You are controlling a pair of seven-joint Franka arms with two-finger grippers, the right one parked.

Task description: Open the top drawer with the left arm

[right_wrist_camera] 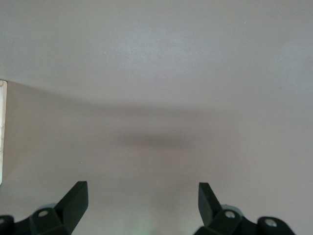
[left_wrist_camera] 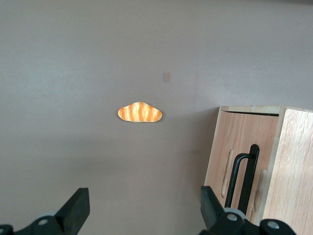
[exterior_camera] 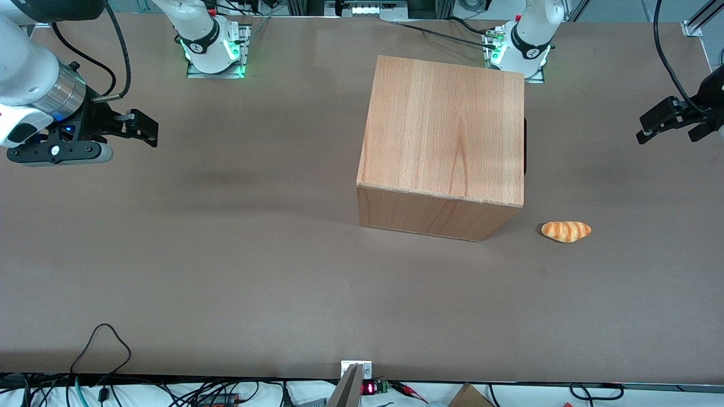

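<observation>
**Approach not yet begun**

Brown table (exterior_camera: pixel 226 254) carries a wooden cabinet (exterior_camera: pixel 447 141) near the working arm's base, its top drawer (left_wrist_camera: pixel 239 156) shut, black handle (left_wrist_camera: pixel 244 174) facing the working arm's end. The left arm's gripper (exterior_camera: pixel 670 120) hovers wide open, empty, well apart. A croissant (exterior_camera: pixel 566 231) lies beside the cabinet. Next: descend, align with the handle

Left arm (exterior_camera: pixel 714 85) raised at table's working-arm end; gripper (exterior_camera: pixel 673 125) aloft, pointing 9 o'clock in front view, fingers (left_wrist_camera: pixel 78 209) spread wide, holding nothing.
</observation>
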